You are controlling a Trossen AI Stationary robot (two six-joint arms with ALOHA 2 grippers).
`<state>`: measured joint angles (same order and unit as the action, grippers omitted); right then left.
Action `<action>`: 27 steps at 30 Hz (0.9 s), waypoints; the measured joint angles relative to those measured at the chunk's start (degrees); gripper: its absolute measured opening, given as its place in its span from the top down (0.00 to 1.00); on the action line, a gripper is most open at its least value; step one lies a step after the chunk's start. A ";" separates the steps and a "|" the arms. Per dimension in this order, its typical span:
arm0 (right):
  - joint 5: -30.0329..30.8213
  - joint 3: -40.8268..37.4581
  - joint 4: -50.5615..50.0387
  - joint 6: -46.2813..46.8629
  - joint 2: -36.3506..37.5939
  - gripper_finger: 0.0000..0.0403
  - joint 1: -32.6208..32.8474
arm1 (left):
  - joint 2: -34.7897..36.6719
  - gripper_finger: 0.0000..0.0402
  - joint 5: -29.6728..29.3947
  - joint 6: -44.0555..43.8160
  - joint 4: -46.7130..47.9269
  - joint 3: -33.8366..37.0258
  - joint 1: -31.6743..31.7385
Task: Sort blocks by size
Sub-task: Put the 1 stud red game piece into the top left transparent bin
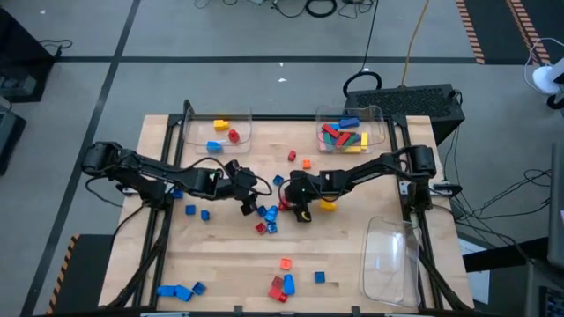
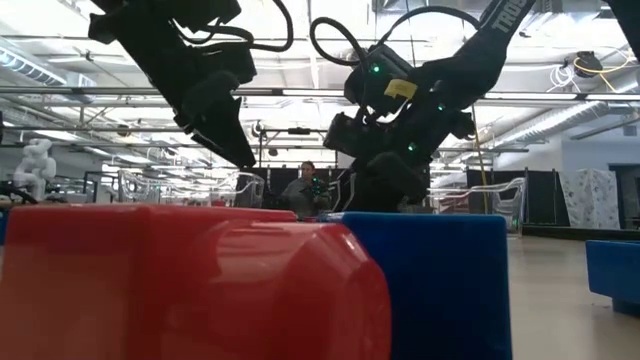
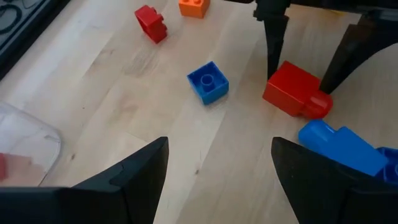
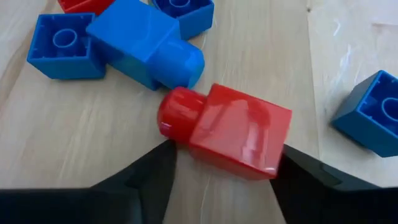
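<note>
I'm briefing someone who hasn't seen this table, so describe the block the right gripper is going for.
Find the cluster of small blocks at the middle of the wooden table, where the right gripper is down with open fingers. Between them lies a red block on its side. It alone is red with its round stud touching a blue block.

A large robotics lab: open hall, ceiling trusses [image 2: 560,95], cabled floor [image 1: 264,35].

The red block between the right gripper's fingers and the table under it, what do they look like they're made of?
Red block: likely hard moulded plastic, glossy; light glints on its smooth faces and rounded stud.
Table: looks like light wood, matte; grain lines and plank seams show, without reflections.
</note>
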<state>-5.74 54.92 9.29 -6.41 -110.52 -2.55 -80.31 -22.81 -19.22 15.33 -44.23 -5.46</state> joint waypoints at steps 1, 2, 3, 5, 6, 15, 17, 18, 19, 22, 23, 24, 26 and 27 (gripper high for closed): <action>0.00 0.00 0.19 0.01 0.00 0.49 0.00 | 0.00 0.29 0.00 0.00 0.00 0.00 -0.10; 0.01 -0.02 0.71 -0.01 0.00 0.52 0.00 | 0.00 0.29 0.01 0.00 0.03 -0.01 -0.21; 0.00 -0.02 1.32 -0.01 -0.02 0.56 0.00 | 0.00 0.29 0.02 -0.02 0.02 0.00 -0.35; 0.00 -0.02 2.36 0.01 0.00 0.64 0.00 | 0.01 0.29 0.00 -0.02 0.01 0.00 -0.62; 0.00 -0.02 2.93 -0.01 0.00 0.68 0.00 | 0.01 0.29 0.00 -0.02 0.06 -0.01 -0.73; -0.02 -0.02 6.29 0.01 0.69 0.99 0.01 | -0.02 0.29 -0.08 -1.03 0.14 0.00 -2.26; -0.04 -0.02 7.78 0.01 1.03 0.98 0.02 | -0.78 0.29 -0.20 -1.51 -0.51 -0.02 -2.59; -0.04 -0.02 8.34 0.01 1.15 0.98 0.02 | -1.22 0.29 -0.12 -1.49 -0.47 0.00 -2.93; -0.04 -0.02 8.36 0.01 1.50 0.99 0.00 | -1.73 0.29 -0.03 -1.47 -0.47 0.00 -3.19; -0.02 -0.04 9.95 -0.06 2.34 0.99 0.00 | -3.90 0.29 0.25 -1.18 -2.03 0.00 -4.17; -0.04 -0.04 10.32 -0.08 2.80 1.00 0.00 | -4.42 0.29 0.30 -0.88 -1.74 0.03 -4.44; -0.04 -0.02 10.72 -0.17 3.31 1.00 0.00 | -5.03 0.29 0.26 -0.22 -2.04 0.05 -4.56; -0.09 -0.02 10.66 -0.52 4.26 1.00 0.02 | -5.89 0.29 -0.11 0.52 -2.59 0.00 -4.72; -0.24 -0.02 10.68 -0.68 4.58 1.00 0.02 | -6.17 0.29 -0.47 0.78 -2.30 0.02 -4.74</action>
<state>-5.97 54.89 19.97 -7.09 -105.93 -2.52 -86.48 -23.28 -18.44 13.03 -44.21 -10.20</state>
